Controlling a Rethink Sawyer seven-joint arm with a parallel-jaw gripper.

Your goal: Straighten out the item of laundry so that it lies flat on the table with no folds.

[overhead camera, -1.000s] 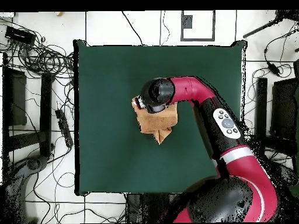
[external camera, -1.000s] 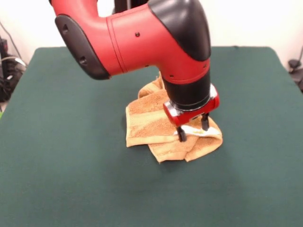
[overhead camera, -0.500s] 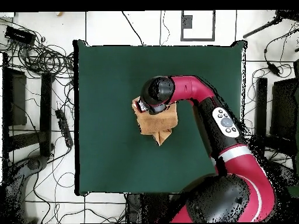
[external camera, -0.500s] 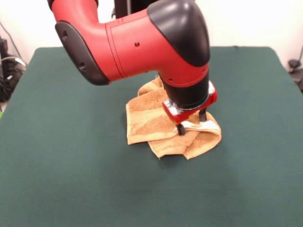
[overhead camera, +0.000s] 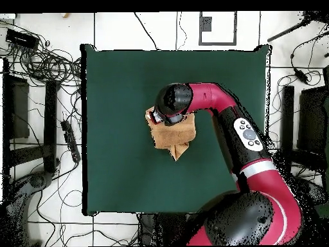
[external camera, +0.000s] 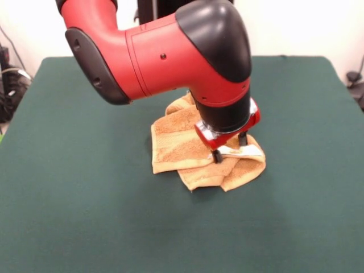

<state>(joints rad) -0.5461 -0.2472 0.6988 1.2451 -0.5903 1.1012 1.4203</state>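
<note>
1. The gripper (external camera: 229,149) has its two dark fingers (external camera: 217,157) wide apart, with a white strip showing between them at the upper fold of the towel (external camera: 182,149). So it is open at the cloth.
2. The fingertips are down at the towel's surface, on the right part of it in the front view.
3. The towel is orange-tan and crumpled, with several folds lying over each other; one corner points toward the camera.
4. It lies near the middle of the dark green table (external camera: 68,205), well apart from all edges.
5. In the overhead view the red arm (overhead camera: 222,119) covers the far part of the towel (overhead camera: 175,140).
</note>
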